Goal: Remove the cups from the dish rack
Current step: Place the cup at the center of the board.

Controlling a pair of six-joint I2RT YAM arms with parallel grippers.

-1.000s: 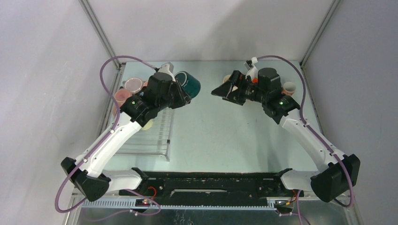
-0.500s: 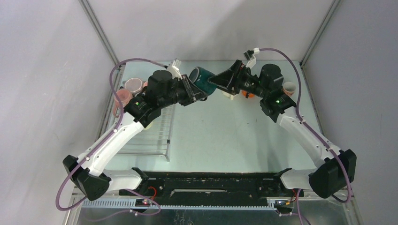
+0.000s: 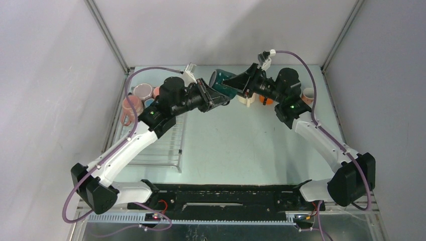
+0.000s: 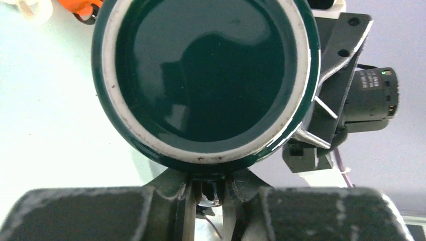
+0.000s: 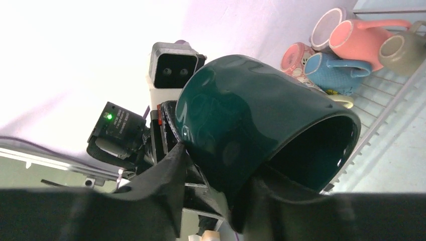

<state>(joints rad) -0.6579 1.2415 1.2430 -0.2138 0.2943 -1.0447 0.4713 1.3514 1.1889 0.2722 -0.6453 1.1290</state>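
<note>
A second ago the arms stood apart, and the right claw gaped clear of everything. Now we see them met above the far middle of the worktop point(image 3: 241, 145), and the dark green mug point(image 3: 221, 86) has travelled right, away from the dish rack point(image 3: 161, 145). The left claw point(image 4: 208, 183) is clamped narrow on the mug from below its rim. The right claw point(image 5: 215, 170) has narrowed and straddles the mug's wall, but we cannot tell whether it grips. The mug hangs in the air, lying on its side.

Under the right arm a cream cup point(image 3: 246, 99) and an orange cup point(image 3: 266, 100) sit partly hidden. A pale cup point(image 3: 309, 94) stands further right. A pink cup point(image 5: 361, 32), a blue cup point(image 5: 331, 63) and a grey cup point(image 5: 402, 47) crowd the rack's far end.
</note>
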